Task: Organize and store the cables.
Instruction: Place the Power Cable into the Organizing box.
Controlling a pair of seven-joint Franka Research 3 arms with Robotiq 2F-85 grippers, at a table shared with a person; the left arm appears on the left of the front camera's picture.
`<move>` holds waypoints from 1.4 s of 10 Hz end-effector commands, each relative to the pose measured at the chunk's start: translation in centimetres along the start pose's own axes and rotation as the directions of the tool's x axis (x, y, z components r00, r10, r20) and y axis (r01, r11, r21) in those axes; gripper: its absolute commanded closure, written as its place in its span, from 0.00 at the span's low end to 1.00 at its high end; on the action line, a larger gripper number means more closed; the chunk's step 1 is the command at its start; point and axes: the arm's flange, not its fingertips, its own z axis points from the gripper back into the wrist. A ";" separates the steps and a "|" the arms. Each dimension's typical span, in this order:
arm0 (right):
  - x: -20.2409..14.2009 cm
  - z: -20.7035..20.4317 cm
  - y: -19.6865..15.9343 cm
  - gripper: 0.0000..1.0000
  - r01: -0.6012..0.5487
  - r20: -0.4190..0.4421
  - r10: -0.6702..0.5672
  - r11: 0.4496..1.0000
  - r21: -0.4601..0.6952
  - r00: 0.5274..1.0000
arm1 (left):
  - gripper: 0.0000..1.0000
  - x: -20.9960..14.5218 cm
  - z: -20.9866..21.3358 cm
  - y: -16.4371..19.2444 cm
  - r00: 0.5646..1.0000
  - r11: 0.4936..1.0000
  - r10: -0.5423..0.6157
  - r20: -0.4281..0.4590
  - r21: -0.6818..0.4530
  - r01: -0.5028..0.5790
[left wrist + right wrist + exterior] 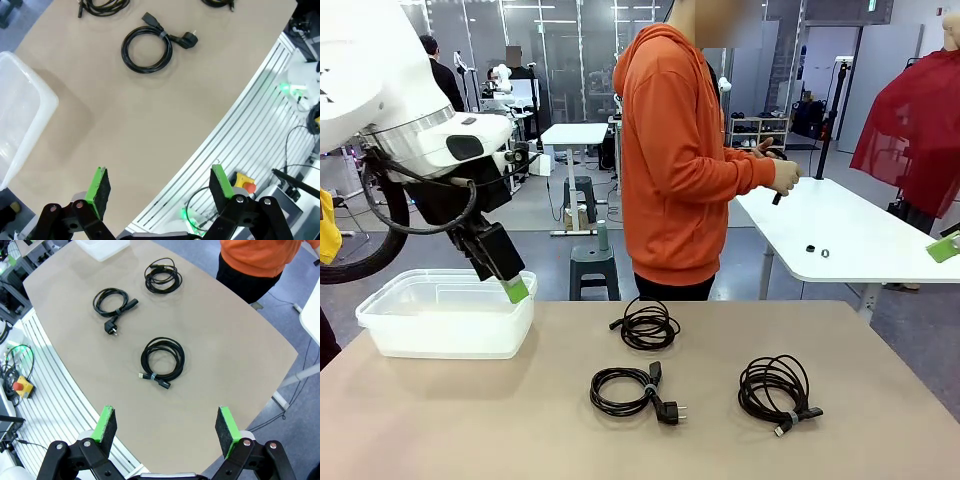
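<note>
Lying loose on the worktop, three coiled cables sit apart from the clear bin; left claw and right claw both gape empty. Pinching one strand could unravel a coil

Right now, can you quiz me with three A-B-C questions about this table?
1. Where is the bin?
A. at the table's left end
B. between the cables
C. at the right end

2. How many cables lie on the table?
A. two
B. three
C. five

3. How is the left gripper?
A. shut on a cable
B. shut on the bin
C. open and empty

Answers:
1 A, the bin sits at the left end, away from the cables.
2 B, three coils lie apart on the top.
3 C, its fingers stand wide with nothing between them.
</note>
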 end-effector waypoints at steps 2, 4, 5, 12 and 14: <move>-0.1 0.0 0.0 0.00 -0.010 0.004 0.010 1.000 0.009 1.000 | 0.00 -1.2 1.9 0.5 1.000 1.000 -0.024 0.020 0.013 0.023; -0.1 0.0 0.0 0.00 -0.010 0.004 0.010 1.000 0.009 1.000 | 0.00 -0.1 0.1 0.2 1.000 1.000 0.003 0.002 0.000 -0.003; -0.1 0.0 0.0 0.00 -0.010 0.004 0.010 1.000 0.009 1.000 | 0.00 -0.1 0.1 0.2 1.000 1.000 0.003 0.002 0.000 -0.003; -0.1 0.0 0.0 0.00 -0.010 0.004 0.010 1.000 0.009 1.000 | 0.00 11.4 -7.5 -1.5 0.976 0.989 0.145 -0.163 0.008 -0.146; -0.1 0.0 0.0 0.00 -0.010 0.004 0.010 1.000 0.009 1.000 | 0.00 14.2 -11.0 -2.5 0.973 0.989 0.147 -0.178 -0.003 -0.150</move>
